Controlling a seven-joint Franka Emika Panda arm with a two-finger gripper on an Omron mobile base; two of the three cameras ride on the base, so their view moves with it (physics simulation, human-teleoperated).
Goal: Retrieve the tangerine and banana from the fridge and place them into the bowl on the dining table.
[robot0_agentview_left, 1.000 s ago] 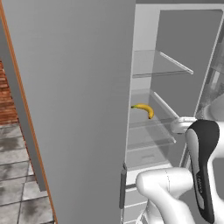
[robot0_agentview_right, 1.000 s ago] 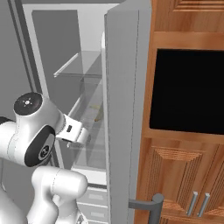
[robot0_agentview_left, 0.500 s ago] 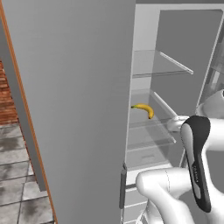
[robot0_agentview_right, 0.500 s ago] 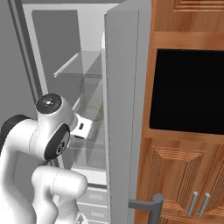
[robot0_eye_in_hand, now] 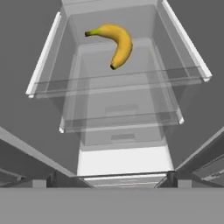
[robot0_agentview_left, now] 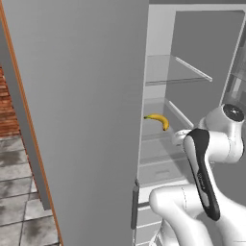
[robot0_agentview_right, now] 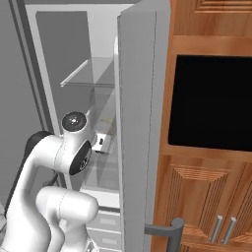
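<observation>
Banana [robot0_eye_in_hand: 117,45]: small, curved, bright yellow, dark at both tips, one tip with a greenish stem end. It lies alone on a glass shelf [robot0_eye_in_hand: 118,94] inside the fridge [robot0_agentview_left: 81,110], toward the back of that shelf; also seen from the left base view [robot0_agentview_left: 159,120], lying near the shelf's left side beside the open door's edge.

Fridge: tall, flat matte grey panels, both doors swung open. Interior walls pale grey. Shelves are clear glass with thin white rims, stacked one above another; an upper glass shelf [robot0_agentview_left: 175,73] sits bare above the banana's level. Below the shelves, white drawers [robot0_eye_in_hand: 124,159] with smooth fronts. A dark grey vertical handle [robot0_agentview_left: 135,204] shows on the left door's edge.

Right of the fridge, in the right base view: wooden cabinet [robot0_agentview_right: 206,197] in warm orange-brown with carved panel doors and slim metal pulls, framing a flat black rectangle [robot0_agentview_right: 211,103] like an oven or screen front. Left of the fridge in the left base view: red brick wall [robot0_agentview_left: 7,105] and mottled grey floor tiles [robot0_agentview_left: 19,202].

Arm: white glossy links with dark joints, rising from the base and bent at the elbow, forearm reaching into the fridge cavity at middle-shelf height. End effector [robot0_eye_in_hand: 111,179] points in toward the shelves from in front and above, fingertips [robot0_eye_in_hand: 175,177] spread wide apart, released, holding nothing, well short of the banana.
</observation>
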